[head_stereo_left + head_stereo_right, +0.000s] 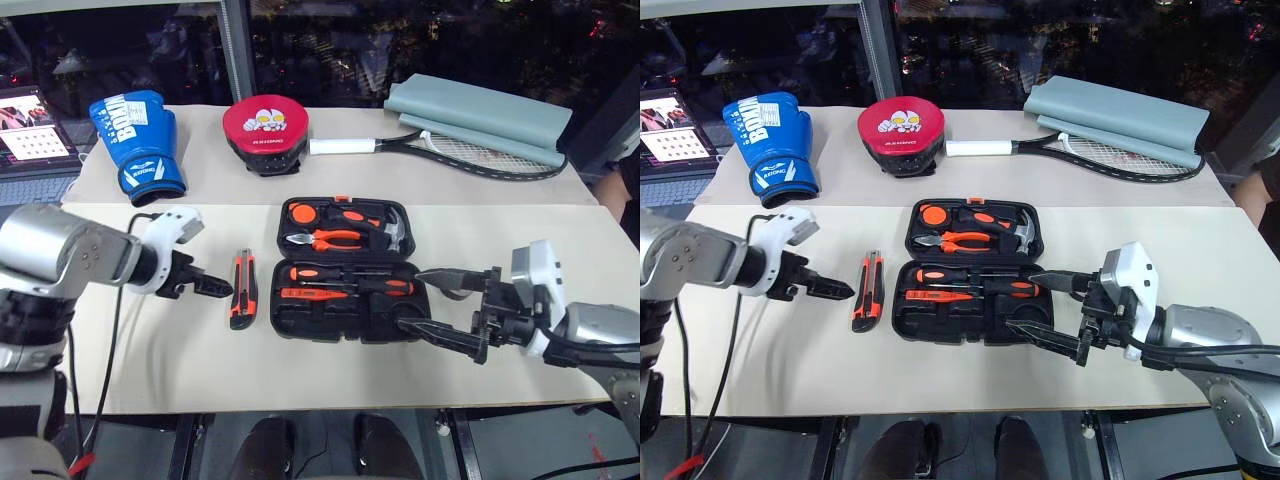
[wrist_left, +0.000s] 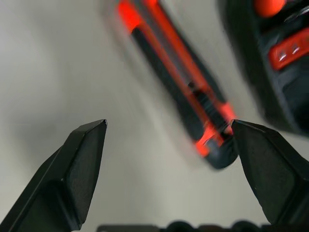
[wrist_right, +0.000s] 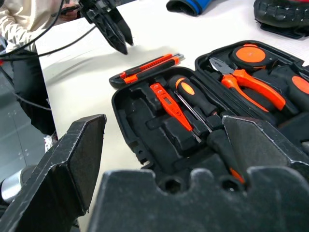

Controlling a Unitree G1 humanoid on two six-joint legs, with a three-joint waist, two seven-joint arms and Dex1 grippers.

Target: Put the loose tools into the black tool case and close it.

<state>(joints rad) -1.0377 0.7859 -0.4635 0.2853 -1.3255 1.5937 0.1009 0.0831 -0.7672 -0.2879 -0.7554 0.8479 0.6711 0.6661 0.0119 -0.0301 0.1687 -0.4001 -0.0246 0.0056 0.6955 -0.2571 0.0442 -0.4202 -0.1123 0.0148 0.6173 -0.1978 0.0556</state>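
The black tool case [image 1: 898, 318] lies open mid-table. An orange-and-black screwdriver [image 3: 193, 94] and a slim orange tester screwdriver [image 3: 171, 104] rest in its near half. Orange pliers [image 1: 335, 238] and a hammer [image 1: 395, 232] sit in the far half. The orange-black utility knife [image 1: 243, 289] lies on the cloth just left of the case. My left gripper [image 1: 215, 288] points down at the table left of the knife, fingers apart, the knife's end beside one fingertip [image 2: 251, 140]. My right gripper [image 1: 432, 303] hovers open over the case's front right corner, holding nothing.
A blue boxing glove [image 1: 138, 140], a red-topped punch pad [image 1: 265, 130], a tennis racket [image 1: 470, 150] and a grey folded cover [image 1: 480, 115] lie along the far side. A laptop [image 1: 30, 125] stands far left. A person's sleeve [image 3: 19, 19] appears beyond the table's left end.
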